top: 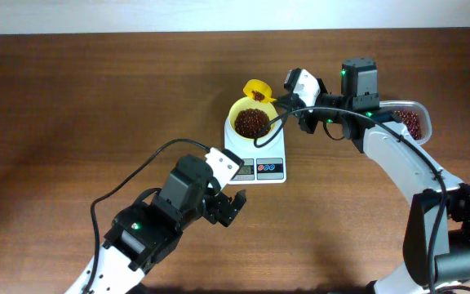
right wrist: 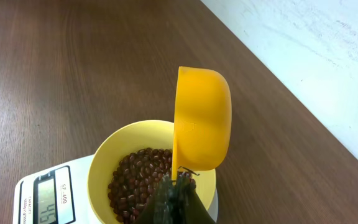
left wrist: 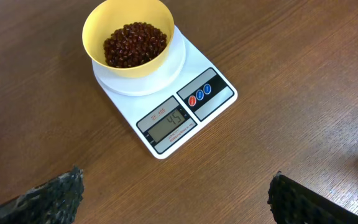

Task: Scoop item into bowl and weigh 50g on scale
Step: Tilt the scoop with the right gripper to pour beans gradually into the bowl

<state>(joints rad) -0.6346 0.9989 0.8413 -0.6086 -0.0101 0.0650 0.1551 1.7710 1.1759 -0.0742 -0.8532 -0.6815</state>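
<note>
Bowl point(left wrist: 95, 31) sits on scale point(left wrist: 129, 93), beans point(left wrist: 134, 43) inside. Display point(left wrist: 168, 121) reads 45, short of 50. Right fingers point(right wrist: 173, 202) clamp scoop point(right wrist: 202, 118), tipped over bowl. Left fingers point(left wrist: 48, 196) spread wide, empty, above desk point(left wrist: 291, 50). Small top-up left.

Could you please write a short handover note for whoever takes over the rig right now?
Left gripper: open, empty, hovering before the small white digital scale.
Right gripper: shut on the bright-yellow plastic scoop, tipped over the round pale-yellow plastic bowl.
Done: bowl on scale with small dark red-brown beans; display reads 45.
More beans in the clear plastic container by the right arm.
Left: a little more, to 50.
</note>
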